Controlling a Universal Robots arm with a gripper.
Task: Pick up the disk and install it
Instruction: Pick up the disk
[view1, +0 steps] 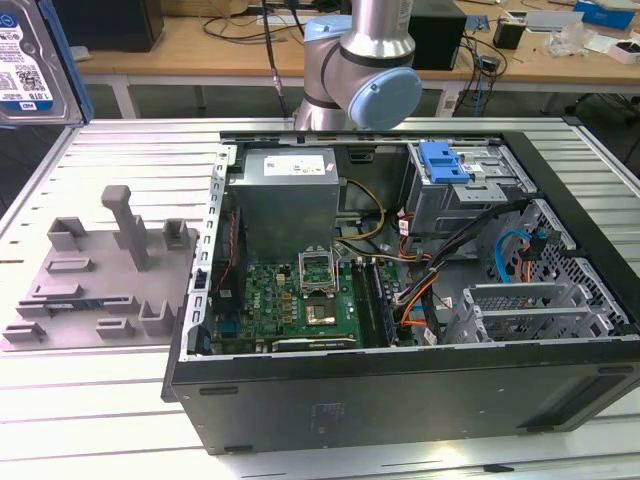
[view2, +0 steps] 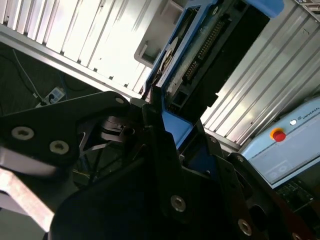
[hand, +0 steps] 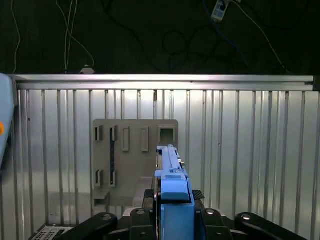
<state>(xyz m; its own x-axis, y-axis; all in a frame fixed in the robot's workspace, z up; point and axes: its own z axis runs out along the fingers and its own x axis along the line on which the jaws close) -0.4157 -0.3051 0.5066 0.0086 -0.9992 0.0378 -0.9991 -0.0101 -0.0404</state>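
As the gripper (hand: 174, 196) clamps the disk (hand: 169, 160) edge-on, we see it hanging over the fixture (hand: 135, 135), seemingly clear of the table (hand: 250, 150).

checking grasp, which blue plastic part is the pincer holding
The blue bracket around the flat silver disk, clamped in the pincer; the grey cage's blue latch sits free.

PC case (view1: 400, 330) lies on table (view1: 100, 420) twd the exterior view's right edge; holder plate (view1: 90, 290) lies just beside it, nr the left edge. Disk (view1: 30, 60) is up above table's left end.
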